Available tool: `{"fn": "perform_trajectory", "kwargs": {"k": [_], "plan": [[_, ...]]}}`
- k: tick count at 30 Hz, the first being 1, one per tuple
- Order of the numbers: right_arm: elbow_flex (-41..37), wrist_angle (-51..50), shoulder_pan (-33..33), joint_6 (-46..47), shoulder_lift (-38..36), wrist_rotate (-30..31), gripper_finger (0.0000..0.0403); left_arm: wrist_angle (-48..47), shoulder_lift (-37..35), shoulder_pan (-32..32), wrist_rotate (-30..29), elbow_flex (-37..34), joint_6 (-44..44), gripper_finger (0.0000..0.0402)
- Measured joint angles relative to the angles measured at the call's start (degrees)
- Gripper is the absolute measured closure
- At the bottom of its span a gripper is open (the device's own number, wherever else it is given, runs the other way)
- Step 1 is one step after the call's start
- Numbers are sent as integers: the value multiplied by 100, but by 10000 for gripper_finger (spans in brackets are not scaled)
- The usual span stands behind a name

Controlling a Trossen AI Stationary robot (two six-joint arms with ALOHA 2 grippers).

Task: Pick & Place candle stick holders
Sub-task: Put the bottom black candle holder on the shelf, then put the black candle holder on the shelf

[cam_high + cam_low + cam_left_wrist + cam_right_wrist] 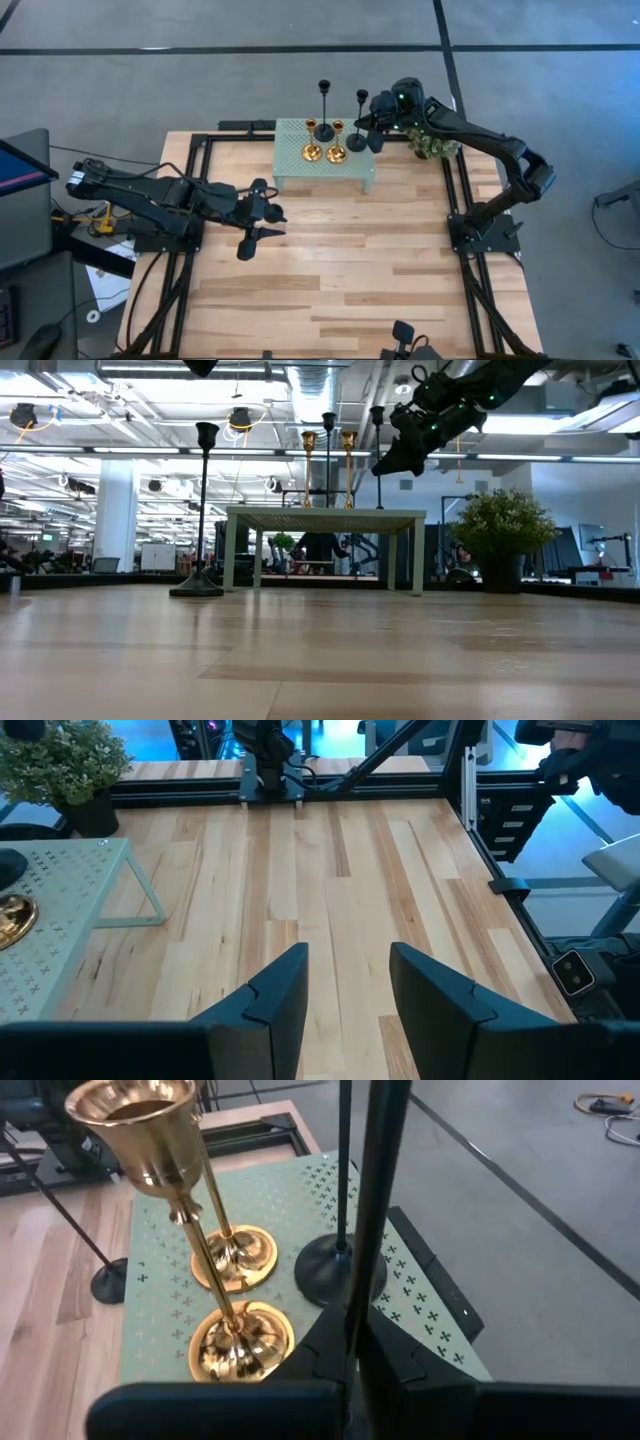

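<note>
A pale green low table (325, 170) carries two gold candle stick holders (312, 150) (336, 153) and two tall black ones (325, 128) (357, 140), each standing on its round base. A third black holder (205, 510) stands on the wooden table (330, 270), close to my left gripper (270, 212). That gripper is open and empty, as the left wrist view (347, 985) also shows. My right gripper (375, 125) is at the green table's far right corner, shut on the right black holder (385, 1200). My right gripper pinches the black holder's thin stem (378, 1260) between its two fingers, about halfway up. The fingers come slanting down from the table's right side and lie across the stem. The holder stays upright. The fingers hide its base in the right wrist view; in the low view the stem (378, 485) reaches the green table's top.
A small green bushy plant (435, 145) in a dark pot stands right of the green table, under my right arm. The other black holder's base (335, 1270) and the two gold holders (235, 1340) stand close beside the held stem. Black frame rails (455, 200) border the wooden table.
</note>
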Motion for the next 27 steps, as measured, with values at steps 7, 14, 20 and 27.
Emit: {"fn": "perform_trajectory", "kwargs": {"k": [7,14,20,27], "plan": [[2,-7,-2,16,5,-1,401,2,0,0,0,0,2,259],[-33,137,0,62,42,39,337,0,0,0,0,0,0,259],[-30,112,0,39,-143,40,253,0,0,0,0,0,2,259],[-30,-530,-4,26,-982,140,189,122,0,0,0,0,0,259]]}}
